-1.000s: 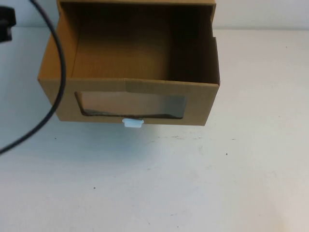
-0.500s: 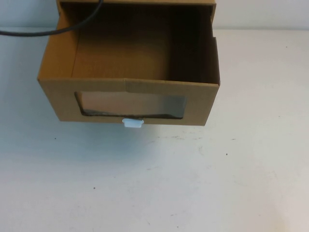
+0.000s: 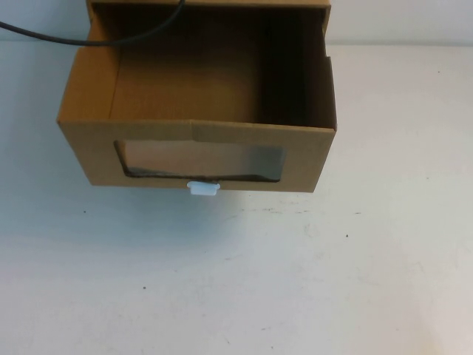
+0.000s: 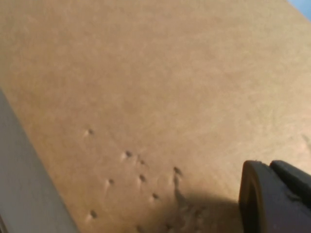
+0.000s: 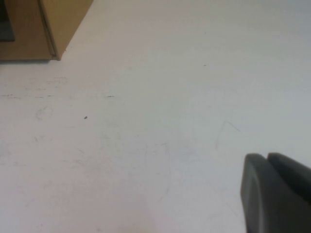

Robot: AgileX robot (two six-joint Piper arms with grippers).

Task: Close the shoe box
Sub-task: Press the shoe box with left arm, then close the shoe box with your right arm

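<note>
1. Shoe box (image 3: pixel 199 111): brown cardboard drawer, pulled out of its sleeve and standing open, its inside bare; it sits at the far middle of the white table (image 3: pixel 295 281).
2. Front panel: a clear window (image 3: pixel 199 160) with a small white pull tab (image 3: pixel 203 188) just below it.
3. Left gripper (image 4: pixel 274 199): only a dark finger edge shows in the left wrist view, close against a flat cardboard face of the box; finger spacing cannot be told.
4. Black cable (image 3: pixel 89 37): crosses the box's far left corner in the high view.
5. Right gripper (image 5: pixel 274 194): above bare table, well apart from the box, whose corner (image 5: pixel 48 24) lies far ahead of it; finger spacing cannot be told.
</note>
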